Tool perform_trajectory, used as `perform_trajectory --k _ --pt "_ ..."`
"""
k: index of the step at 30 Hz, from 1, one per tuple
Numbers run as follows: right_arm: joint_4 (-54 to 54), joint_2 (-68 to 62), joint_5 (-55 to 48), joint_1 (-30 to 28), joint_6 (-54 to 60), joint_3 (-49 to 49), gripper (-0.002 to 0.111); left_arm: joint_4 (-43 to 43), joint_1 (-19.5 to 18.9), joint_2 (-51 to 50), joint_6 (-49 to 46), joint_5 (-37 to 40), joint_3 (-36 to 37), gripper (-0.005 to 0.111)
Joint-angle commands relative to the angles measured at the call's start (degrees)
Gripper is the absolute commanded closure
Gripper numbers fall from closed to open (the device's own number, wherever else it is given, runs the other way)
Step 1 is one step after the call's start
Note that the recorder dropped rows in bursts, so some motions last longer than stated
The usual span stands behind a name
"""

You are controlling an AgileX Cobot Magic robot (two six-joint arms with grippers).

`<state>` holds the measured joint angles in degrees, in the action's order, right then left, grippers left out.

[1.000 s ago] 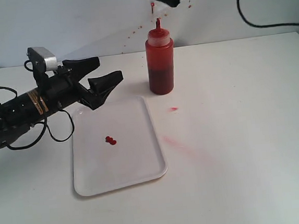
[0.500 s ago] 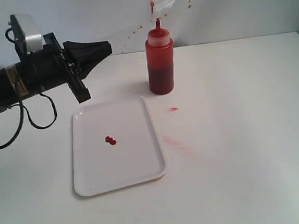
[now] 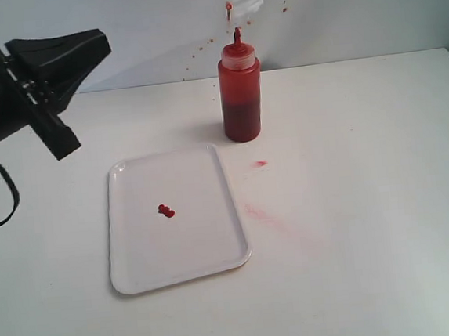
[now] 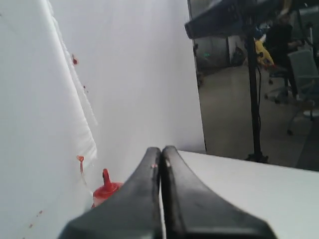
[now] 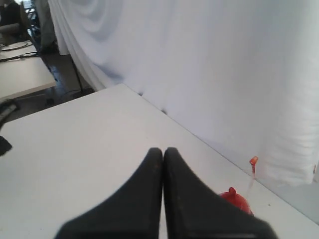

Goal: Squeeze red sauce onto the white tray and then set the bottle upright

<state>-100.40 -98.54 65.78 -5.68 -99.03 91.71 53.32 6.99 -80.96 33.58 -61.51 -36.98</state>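
Left gripper (image 4: 160, 151), right gripper (image 5: 163, 151) closed in wrist views; red sauce (image 3: 166, 211) bottle in all views, white tray (image 3: 208, 252) only in exterior view

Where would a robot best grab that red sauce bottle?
Probably around the bottle, on its straight round body, coming level from the side. It stands upright on the table, and the pointed nozzle on top looks too thin to hold.

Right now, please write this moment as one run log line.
bottle: upright, not held | red sauce: on white tray | left pincer: shut, empty | right pincer: shut, empty
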Motion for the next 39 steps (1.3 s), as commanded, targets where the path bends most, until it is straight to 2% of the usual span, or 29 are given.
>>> perform_trajectory --k 1,6,11,12,16,18,21,25,39 --pt "0.45 7.29 -7.58 0.43 2.01 -9.25 0.108 -7.66 3.73 10.02 2.42 4.85 4.96 0.107" --pt "0.45 14.31 -15.63 1.14 2.01 -19.03 0.108 -8.03 10.54 19.99 3.28 17.69 6.44 0.107" --pt "1.39 22.83 -26.93 3.39 2.01 -28.06 0.108 -8.03 18.21 29.14 10.82 31.39 6.47 0.107" --pt "2.23 25.72 -32.12 5.73 2.01 -30.71 0.108 -8.03 20.37 31.73 11.99 36.55 6.60 0.107" --pt "2.23 33.24 -45.79 12.61 2.65 -36.57 0.108 -8.03 25.67 37.98 12.92 47.39 6.82 0.107" --pt "2.23 36.36 -49.15 15.15 2.65 -38.98 0.108 -8.03 28.15 40.71 14.58 50.90 6.92 0.107" --pt "2.23 39.73 -45.30 15.92 2.54 -41.59 0.108 -8.03 31.32 44.95 14.58 54.45 8.40 0.107" --pt "2.23 40.38 -36.80 15.92 2.54 -42.20 0.108 -8.03 32.37 50.75 14.33 57.24 11.06 0.107" --pt "2.23 40.27 -36.24 15.92 2.42 -42.20 0.108 -8.03 32.37 60.11 14.33 56.98 12.81 0.107"
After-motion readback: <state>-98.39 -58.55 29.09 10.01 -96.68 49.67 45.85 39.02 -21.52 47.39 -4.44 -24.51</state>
